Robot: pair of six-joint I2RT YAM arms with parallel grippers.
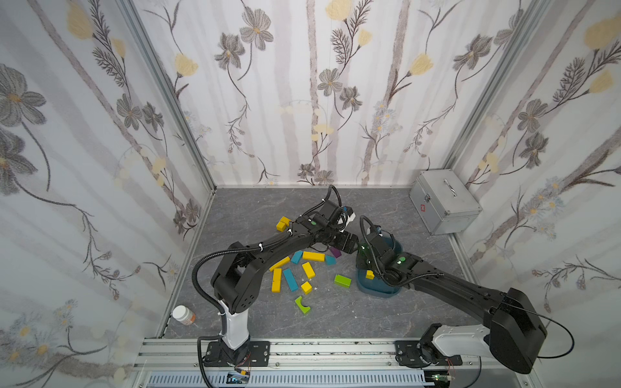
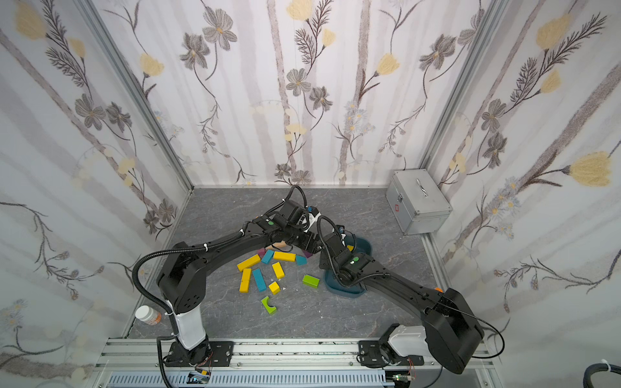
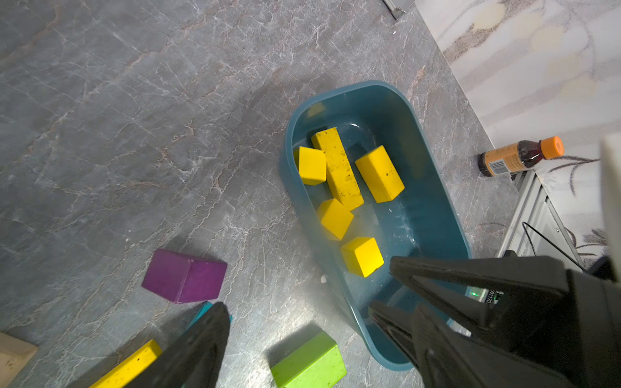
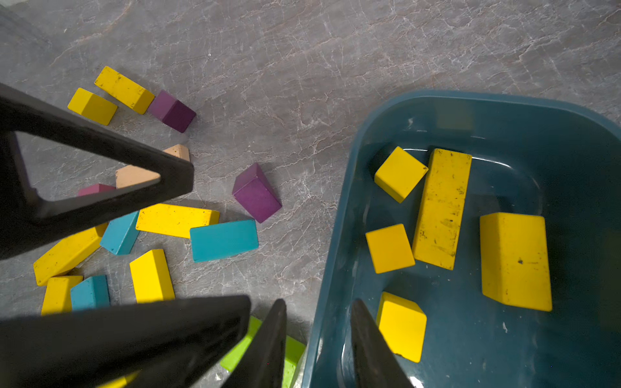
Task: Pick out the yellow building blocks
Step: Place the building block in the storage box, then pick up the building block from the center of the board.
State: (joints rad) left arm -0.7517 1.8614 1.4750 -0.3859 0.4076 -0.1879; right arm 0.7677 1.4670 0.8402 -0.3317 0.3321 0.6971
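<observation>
Over the teal bin [image 4: 571,134]: right gripper [image 4: 317,304], narrowly parted, empty (yellow building blocks [image 4: 442,208] sorted inside). Left gripper [image 3: 295,304] spread, empty.

Twelve yellow building blocks [image 4: 442,208] in all: five inside the one blue bin [image 4: 470,96], seven out on the tabletop [image 1: 252,208]. Of the five in the bin, three small cubes, one long bar, one thick short block. Three teal blocks [image 4: 223,240]. Two purple blocks [image 4: 257,193], plus one magenta block [image 4: 95,188], mostly hidden. Two lime green blocks [image 1: 342,280], one of them with an arch cut out. One peach block [image 4: 176,152]. Two bottles [image 1: 183,314]. One metal case [image 1: 445,201]. Two robot arms [image 1: 285,243].
</observation>
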